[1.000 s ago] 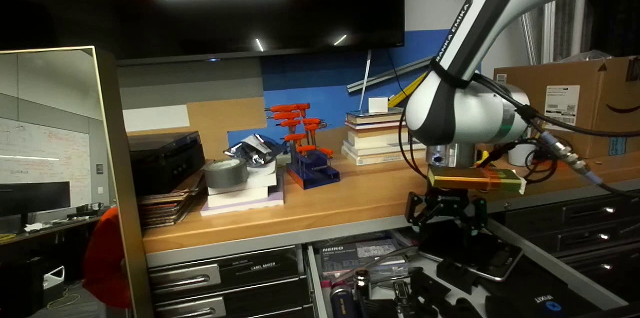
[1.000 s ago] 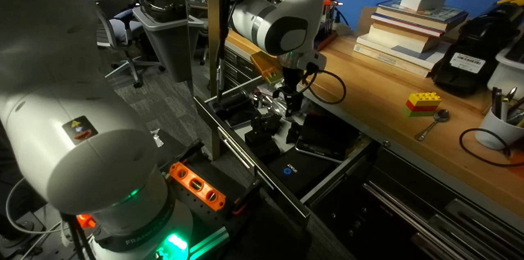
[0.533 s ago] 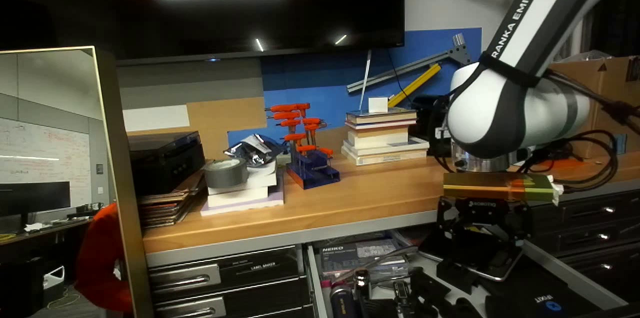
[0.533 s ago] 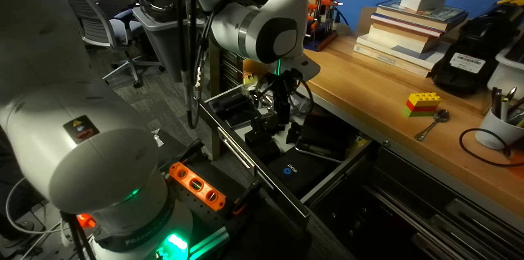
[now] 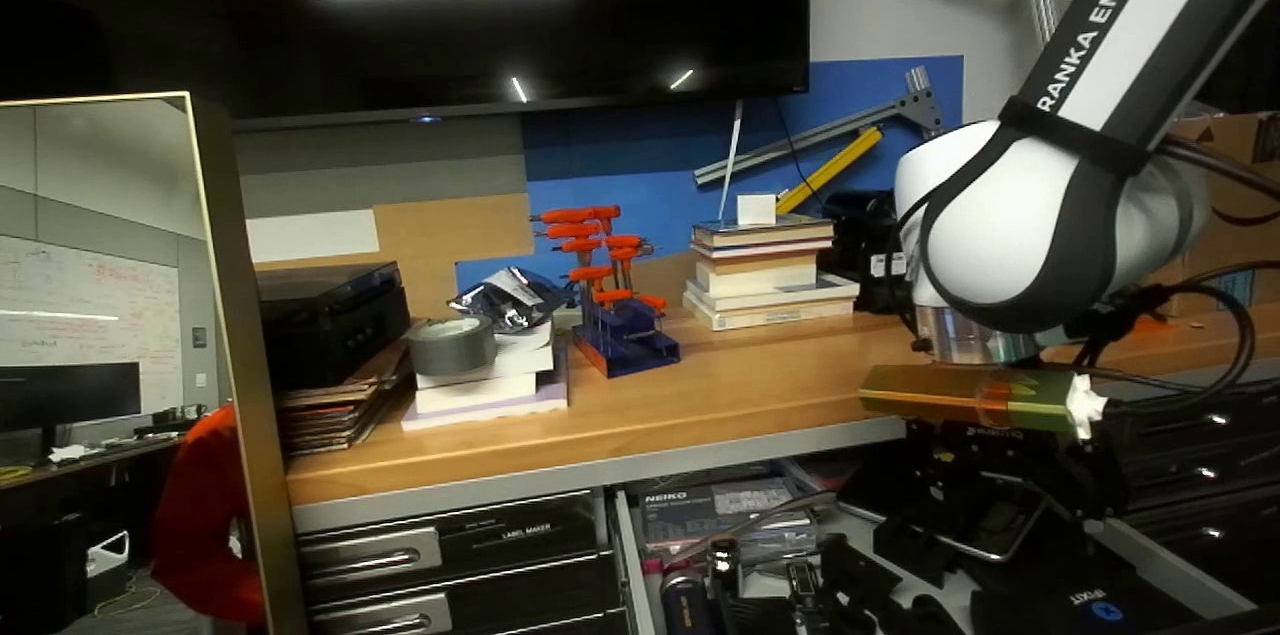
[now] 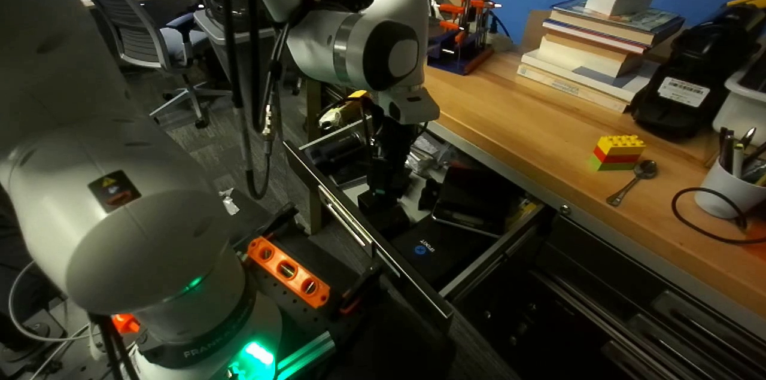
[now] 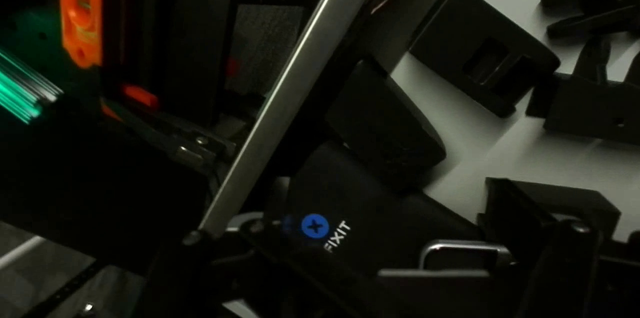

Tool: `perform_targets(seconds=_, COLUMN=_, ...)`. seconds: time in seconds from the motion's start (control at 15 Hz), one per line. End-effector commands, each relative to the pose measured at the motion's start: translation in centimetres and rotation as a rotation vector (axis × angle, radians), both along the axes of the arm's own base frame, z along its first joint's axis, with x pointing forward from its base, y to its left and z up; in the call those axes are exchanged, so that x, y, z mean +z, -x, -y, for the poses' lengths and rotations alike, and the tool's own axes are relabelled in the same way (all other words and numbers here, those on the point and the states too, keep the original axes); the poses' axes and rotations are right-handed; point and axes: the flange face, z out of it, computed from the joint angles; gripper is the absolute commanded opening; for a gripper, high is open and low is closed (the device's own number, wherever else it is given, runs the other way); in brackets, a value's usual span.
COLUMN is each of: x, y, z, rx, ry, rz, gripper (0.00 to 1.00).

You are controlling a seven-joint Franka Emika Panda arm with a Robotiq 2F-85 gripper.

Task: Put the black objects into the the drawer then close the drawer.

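The drawer (image 6: 413, 277) stands pulled out below the workbench, its pale handle (image 6: 345, 218) on the front. Several black objects lie inside; which ones the task means I cannot tell. The wrist view shows a blocky black piece with a slot (image 7: 445, 32), a rounded black piece (image 7: 385, 122) beside the drawer's front wall, and a smaller angular black piece (image 7: 590, 203) near one finger. My gripper (image 5: 1012, 505) hangs low over the drawer, jaws wide apart, nothing held. In an exterior view the gripper (image 6: 383, 185) covers part of the black pieces beneath.
Also in the drawer are a black iFixit case (image 6: 440, 248), a flat black device with silver edge (image 6: 473, 197) and a NEIKO box (image 5: 720, 505). The wooden bench edge (image 6: 508, 158) runs close behind the arm. An orange part (image 6: 287, 272) lies outside the drawer's front.
My gripper has moved away from the bench toward the drawer's front and stayed at about the same height, turning a little. Its jaws remain apart. The drawer and its contents look unmoved.
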Motion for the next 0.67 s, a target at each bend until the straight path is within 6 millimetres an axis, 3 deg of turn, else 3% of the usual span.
perform_targets(seconds=0.0, x=0.4, y=0.7, z=-0.1, rx=-0.193, ry=0.049, rz=-0.035, gripper=1.00)
perform_targets(seconds=0.33, x=-1.1, y=2.1, z=1.5, rx=-0.450, ry=0.096, rz=-0.116, gripper=1.00)
perform_targets(seconds=0.6, x=-2.8, y=3.0, z=3.7, rx=-0.634, ry=0.010, rz=-0.174, gripper=1.00)
